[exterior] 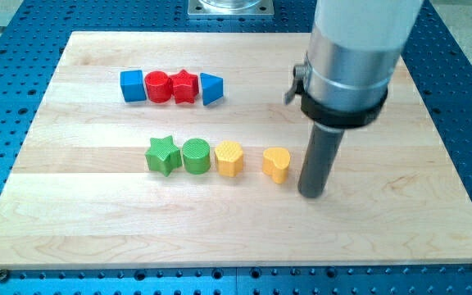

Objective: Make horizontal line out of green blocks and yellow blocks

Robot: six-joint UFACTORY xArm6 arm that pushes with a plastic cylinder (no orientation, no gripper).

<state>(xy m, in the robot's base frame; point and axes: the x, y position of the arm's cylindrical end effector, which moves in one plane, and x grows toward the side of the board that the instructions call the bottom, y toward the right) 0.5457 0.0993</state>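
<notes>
The green star (162,155), green cylinder (196,156) and yellow hexagon (229,158) sat touching in a row at mid-frame. The yellow heart (276,164) lay apart to their right, slightly lower, so I judged the line nearly done. My tip (311,193) stood just right of the heart; I carried no gripper. Blue and red blocks lined the worktop's (400,221) upper left.
</notes>
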